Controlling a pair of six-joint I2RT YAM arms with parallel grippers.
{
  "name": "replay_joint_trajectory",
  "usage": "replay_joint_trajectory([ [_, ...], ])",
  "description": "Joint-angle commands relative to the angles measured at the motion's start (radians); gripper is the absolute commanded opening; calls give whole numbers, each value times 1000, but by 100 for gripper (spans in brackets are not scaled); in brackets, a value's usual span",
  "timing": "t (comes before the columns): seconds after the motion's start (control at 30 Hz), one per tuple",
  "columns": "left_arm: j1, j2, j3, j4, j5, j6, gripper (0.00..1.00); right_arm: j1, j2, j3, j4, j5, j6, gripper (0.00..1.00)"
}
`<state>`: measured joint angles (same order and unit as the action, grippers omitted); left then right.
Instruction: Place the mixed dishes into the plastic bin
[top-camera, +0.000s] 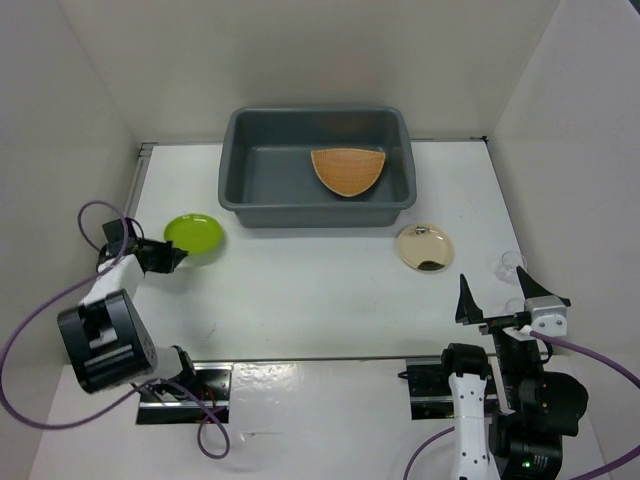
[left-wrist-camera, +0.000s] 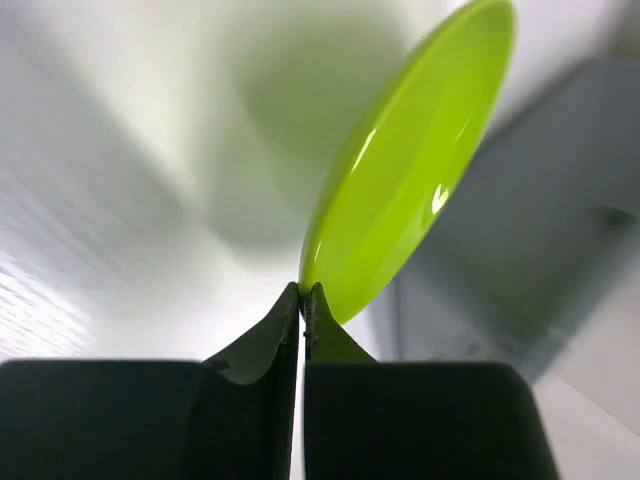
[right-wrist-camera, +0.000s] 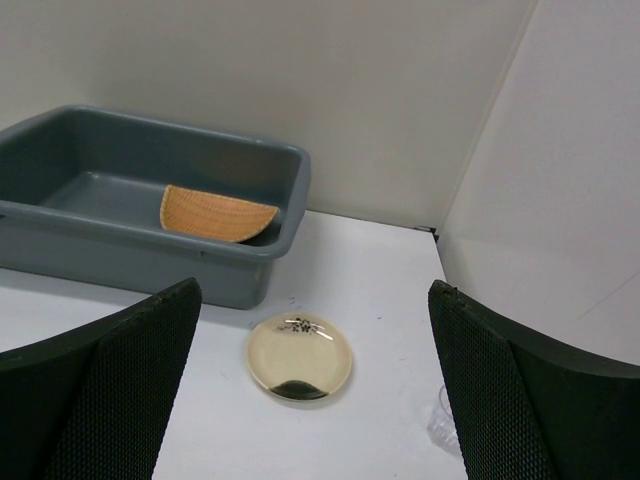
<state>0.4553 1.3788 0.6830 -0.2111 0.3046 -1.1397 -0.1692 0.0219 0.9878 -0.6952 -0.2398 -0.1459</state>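
Left gripper (left-wrist-camera: 303, 298): closed on green plate (left-wrist-camera: 400, 180) rim, left of bin (top-camera: 316, 214), pinch shown only by left wrist view; right gripper (right-wrist-camera: 312, 290) held wide open.

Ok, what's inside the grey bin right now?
Only the woven basket tray, lying on the floor of the bin, right of centre in the top view. The floor beneath it is covered.

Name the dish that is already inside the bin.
The fan-shaped woven basket tray, lying on the floor of the bin. The green plate, gold plate and clear cup are all outside it.
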Motion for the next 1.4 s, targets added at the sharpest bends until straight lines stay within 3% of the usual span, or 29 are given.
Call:
replay_joint_trajectory([
  [0.0, 6, -205, 98, -18, -55, -18, 0, -9, 19, -3, 36, 10, 14, 98],
  [0.17, -55, -193, 340, -20, 8, -52, 0, -9, 19, -3, 36, 10, 14, 98],
  [0.37, -231, -117, 577, 10, -44, -86, 0, -9, 19, -3, 36, 10, 14, 98],
  [0.47, -352, 18, 702, -1, -27, -71, 0, -9, 19, -3, 36, 10, 14, 98],
  [0.6, -513, 346, 984, -91, 66, 0, 0, -9, 19, -3, 36, 10, 14, 98],
  [0.63, -573, 403, 1124, -123, 77, 45, 0, -9, 19, -3, 36, 10, 14, 98],
  [0.73, -668, 569, 1330, -235, 56, 98, 0, -9, 19, -3, 36, 10, 14, 98],
  [0.83, -711, 670, 1417, -244, 45, 109, 0, -9, 19, -3, 36, 10, 14, 98],
  [0.93, -739, 859, 1701, -376, 45, 133, 0, -9, 19, -3, 36, 10, 14, 98],
  [0.97, -753, 921, 1809, -489, 56, 153, 0, -9, 19, -3, 36, 10, 14, 98],
  [1.0, -767, 1059, 1931, -554, 56, 153, 0, -9, 19, -3, 36, 10, 14, 98],
  [1.03, -767, 1139, 2230, -623, 56, 162, 0, -9, 19, -3, 36, 10, 14, 98],
  [1.07, -776, 1309, 2406, -745, 56, 134, 0, -9, 19, -3, 36, 10, 14, 98],
  [1.1, -776, 1284, 2394, -697, 138, 120, 0, -9, 19, -3, 36, 10, 14, 98],
  [1.17, -776, 1302, 2281, -631, 154, 101, 0, -9, 19, -3, 36, 10, 14, 98],
  [1.23, -776, 1385, 2444, -698, 93, 101, 0, -9, 19, -3, 36, 10, 14, 98],
  [1.37, -776, 1476, 2430, -700, 162, 77, 0, -9, 10, -3, 36, 10, 14, 98],
])
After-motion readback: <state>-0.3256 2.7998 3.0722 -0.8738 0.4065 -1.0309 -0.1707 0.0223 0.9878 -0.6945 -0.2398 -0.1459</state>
